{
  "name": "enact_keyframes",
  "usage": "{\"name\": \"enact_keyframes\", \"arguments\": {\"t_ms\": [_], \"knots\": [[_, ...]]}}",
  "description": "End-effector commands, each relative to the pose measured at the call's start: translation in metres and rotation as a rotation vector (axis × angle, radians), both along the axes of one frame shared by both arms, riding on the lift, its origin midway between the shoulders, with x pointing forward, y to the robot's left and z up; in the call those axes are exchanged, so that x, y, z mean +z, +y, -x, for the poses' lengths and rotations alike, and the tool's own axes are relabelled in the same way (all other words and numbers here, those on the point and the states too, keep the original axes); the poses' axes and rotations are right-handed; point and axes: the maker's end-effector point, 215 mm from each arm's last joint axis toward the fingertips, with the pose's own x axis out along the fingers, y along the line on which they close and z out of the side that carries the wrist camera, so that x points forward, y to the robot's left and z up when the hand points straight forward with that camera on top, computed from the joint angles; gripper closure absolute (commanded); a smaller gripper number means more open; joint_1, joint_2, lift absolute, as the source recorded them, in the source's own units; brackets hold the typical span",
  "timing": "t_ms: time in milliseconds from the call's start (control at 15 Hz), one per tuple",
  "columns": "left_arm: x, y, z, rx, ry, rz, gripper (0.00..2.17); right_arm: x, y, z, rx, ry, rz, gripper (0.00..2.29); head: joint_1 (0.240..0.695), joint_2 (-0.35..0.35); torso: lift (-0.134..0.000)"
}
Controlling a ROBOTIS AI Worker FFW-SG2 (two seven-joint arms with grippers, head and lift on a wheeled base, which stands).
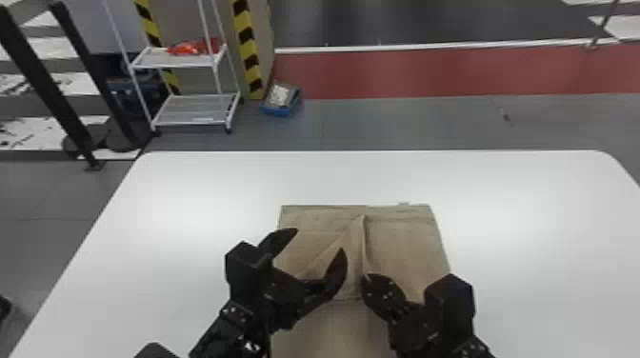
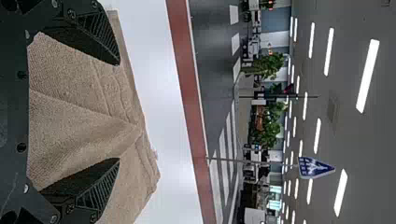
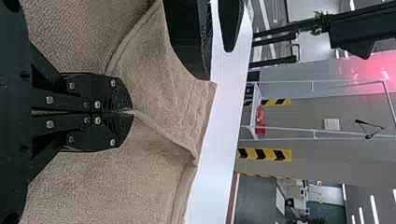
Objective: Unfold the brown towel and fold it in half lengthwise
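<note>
Your white table (image 1: 190, 190) spreads across the head view, with the white rack (image 1: 195, 116) standing on the floor beyond its far left side; red items (image 1: 193, 47) lie on the rack's upper shelf. The brown towel (image 1: 405, 243) is on the middle of your table, its near part running out at the bottom of the head view, with a raised crease rising between its left and right parts. The blue container (image 1: 281, 112) sits on the floor past the table, something pale (image 1: 280, 95) on top. Your left gripper (image 1: 318, 240) has its fingers spread wide over the towel's left part, cloth showing between them; it's hard to tell whether either finger touches it. Your right gripper (image 1: 366, 277) is pressed together near the middle of the towel, pinching a thin hemmed edge (image 3: 154, 125) between its fingertips.
</note>
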Motion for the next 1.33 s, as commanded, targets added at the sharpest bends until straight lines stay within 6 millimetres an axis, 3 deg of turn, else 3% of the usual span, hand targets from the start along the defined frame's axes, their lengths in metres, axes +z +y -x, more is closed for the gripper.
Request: {"name": "enact_keyframes", "arguments": {"t_ms": [0,200,333,467,667,867,1000,1267], "knots": [[0.0,0.0,0.0,0.003,0.001,0.0,0.17,0.019,-0.004,0.007,-0.009,-0.047,-0.035,1.67,0.695,0.092,-0.125],[0.0,0.002,-0.001,0.012,-0.001,-0.002,0.17,0.046,-0.037,0.02,-0.059,-0.097,-0.062,1.67,0.695,0.086,-0.125],[0.005,0.006,-0.003,0.021,-0.016,-0.001,0.17,0.063,-0.078,0.03,-0.108,-0.137,-0.045,1.67,0.695,0.065,-0.125],[0.007,0.006,-0.004,0.023,-0.022,0.0,0.17,0.074,-0.129,0.027,-0.178,-0.165,0.003,1.67,0.695,0.008,-0.125],[0.011,0.006,-0.003,0.023,-0.029,0.001,0.17,0.095,-0.228,0.021,-0.333,-0.184,0.017,1.67,0.695,-0.071,-0.125],[0.012,0.006,-0.002,0.023,-0.029,-0.001,0.17,0.108,-0.318,0.02,-0.477,-0.202,0.025,1.67,0.695,-0.211,-0.125],[0.011,0.005,-0.002,0.02,-0.028,-0.005,0.17,0.114,-0.365,0.019,-0.55,-0.212,0.042,1.67,0.695,-0.28,-0.125],[0.007,0.001,-0.002,0.018,-0.027,-0.024,0.17,0.116,-0.432,0.021,-0.655,-0.21,0.044,1.67,0.695,-0.35,-0.125]]}}
